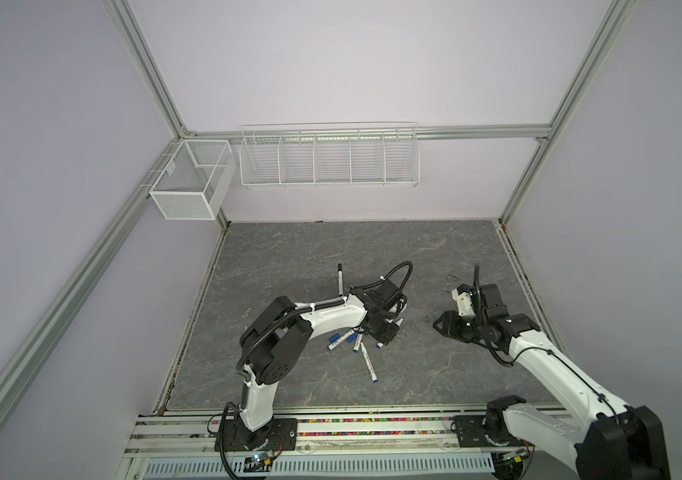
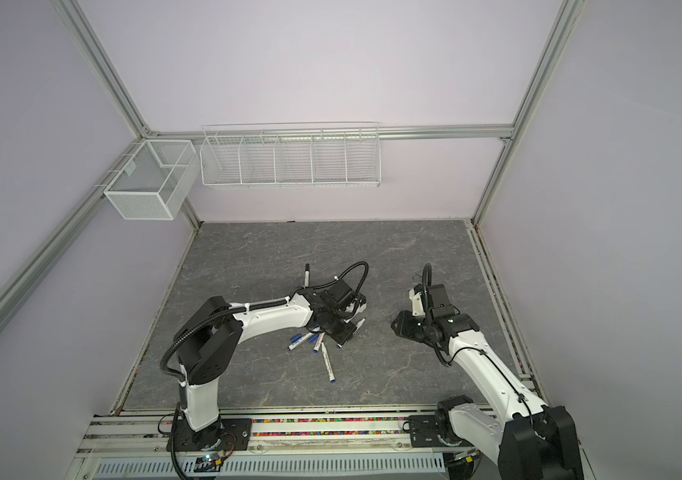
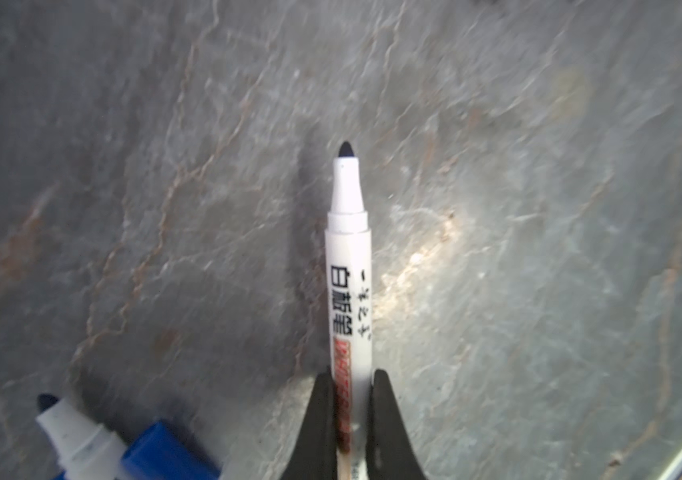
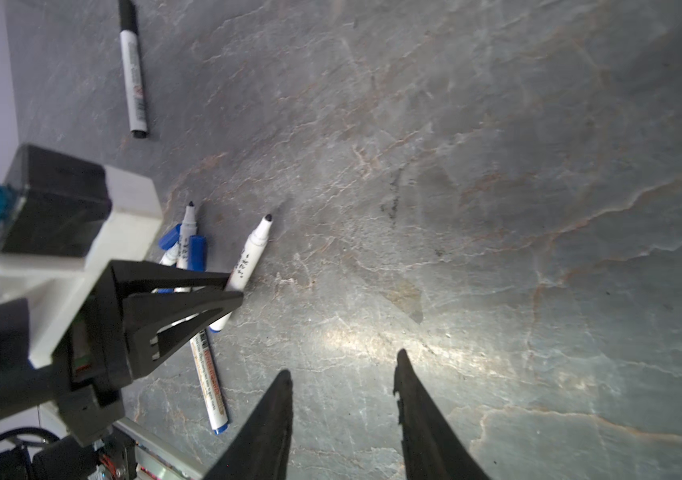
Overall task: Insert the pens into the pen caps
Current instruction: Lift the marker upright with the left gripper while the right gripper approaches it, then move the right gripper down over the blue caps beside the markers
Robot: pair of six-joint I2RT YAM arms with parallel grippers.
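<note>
My left gripper (image 3: 349, 378) clenches a pen (image 3: 347, 257), mid-frame in both top views, axis diagonal, nib aimed upper right. Right gripper (image 4: 343, 361) gapes, empty. Top views hide the grip; wrist views show it.

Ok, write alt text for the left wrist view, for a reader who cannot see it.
Two black fingers of the left gripper clamp a white, uncapped pen whose dark tip points away over a grey marbled tabletop. At the frame's edge lie another uncapped pen and a blue cap.
</note>
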